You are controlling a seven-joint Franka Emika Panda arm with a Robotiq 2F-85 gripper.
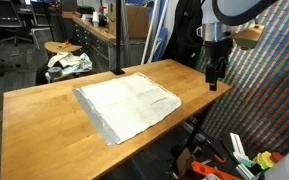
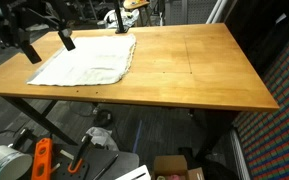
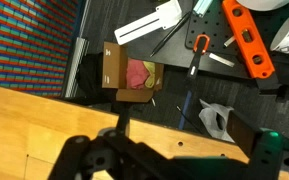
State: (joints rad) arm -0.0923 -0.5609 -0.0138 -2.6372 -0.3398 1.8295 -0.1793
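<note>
In the wrist view the hand [image 3: 169, 165] fills the bottom of the frame, its fingers spread wide with nothing between them. Just beyond runs the edge of the wooden counter [image 3: 24, 120]. Past that sit an open cardboard box [image 3: 129, 72] on the floor and, at upper right, an orange tool [image 3: 246, 40] on a dark tabletop. In an exterior view the white cloth [image 1: 129, 103] lies flat mid-frame on the counter, and the hand hangs at upper right, clear of it.
</note>
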